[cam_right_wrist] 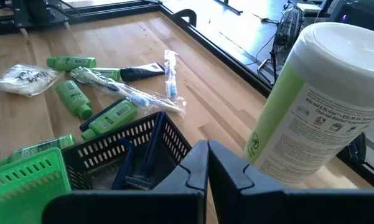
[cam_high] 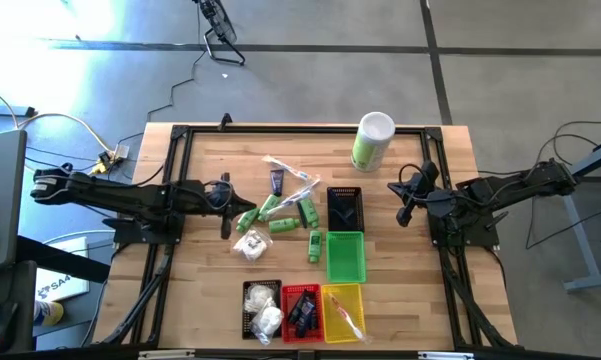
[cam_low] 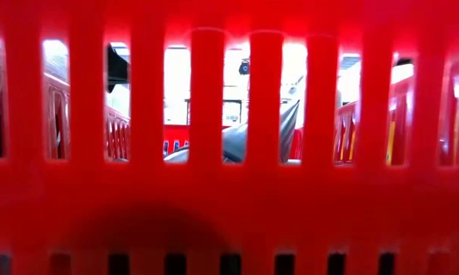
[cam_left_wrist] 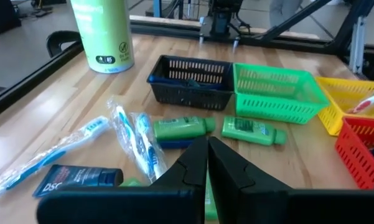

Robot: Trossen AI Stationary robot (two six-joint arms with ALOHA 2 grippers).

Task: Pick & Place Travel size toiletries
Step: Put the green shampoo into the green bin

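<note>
The travel size toiletries lie loose on the wooden table's [cam_high: 210, 270] middle: green bottles [cam_high: 284, 226] [cam_left_wrist: 180, 127], a dark blue tube [cam_high: 277, 181] [cam_left_wrist: 78, 177], clear-wrapped sticks [cam_high: 290, 172] [cam_left_wrist: 137, 143] and a white pouch [cam_high: 250, 245] [cam_right_wrist: 25, 79]. My left gripper [cam_high: 227, 215] [cam_left_wrist: 206, 155] hovers shut at the left edge of the pile, with nothing in it. My right gripper [cam_high: 405, 208] [cam_right_wrist: 206, 162] waits shut on the right, beside the black basket [cam_high: 344, 207] and the canister [cam_high: 372, 140].
A green basket [cam_high: 345, 256] sits just in front of the black one. Along the near edge stand a second black basket [cam_high: 262, 308], a red one [cam_high: 300, 312] and a yellow one [cam_high: 342, 312], each with items inside. The red basket's wall [cam_low: 229, 191] fills the low view.
</note>
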